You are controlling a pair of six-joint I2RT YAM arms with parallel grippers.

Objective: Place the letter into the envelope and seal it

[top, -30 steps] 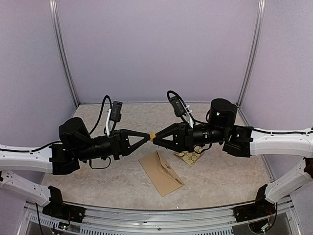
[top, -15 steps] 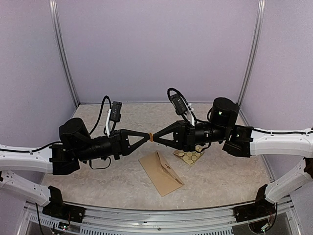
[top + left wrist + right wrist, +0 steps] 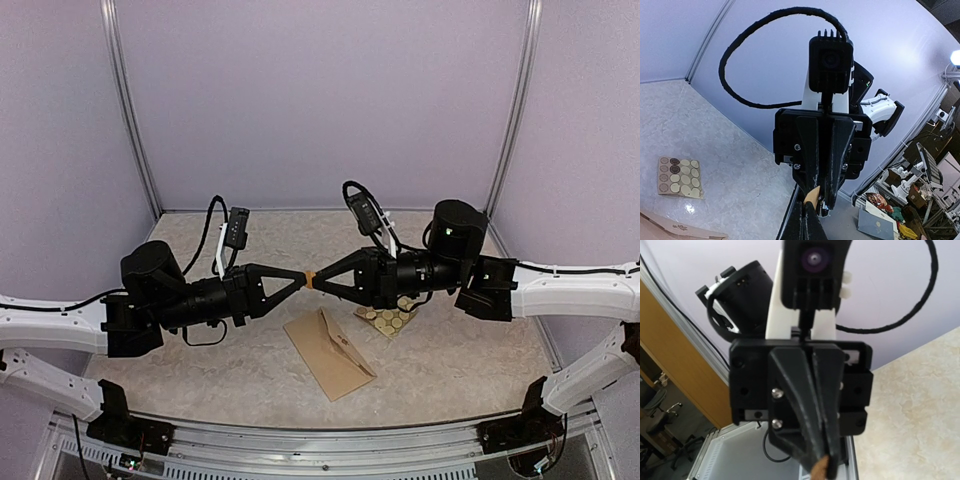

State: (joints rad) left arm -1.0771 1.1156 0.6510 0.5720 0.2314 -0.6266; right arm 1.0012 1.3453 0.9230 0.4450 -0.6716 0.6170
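My left gripper (image 3: 302, 281) and right gripper (image 3: 319, 279) meet tip to tip in mid-air above the table. The left is shut on a small tan round sticker (image 3: 311, 279); the right is still closing on it. In the left wrist view the sticker (image 3: 813, 194) sticks out of my closed left fingertips (image 3: 807, 222) against the right fingers. It also shows in the right wrist view (image 3: 821, 469). The brown envelope (image 3: 328, 352) lies flat on the table below, slanted, with its flap down. The letter is out of view.
A card of round gold and brown stickers (image 3: 388, 320) lies right of the envelope, under the right arm; it also shows in the left wrist view (image 3: 678, 177). The table (image 3: 200, 360) is beige marble, with purple walls at the back and sides.
The right gripper has nearly closed; the tips stay together on the sticker. The left arm, the envelope and the card have not moved.
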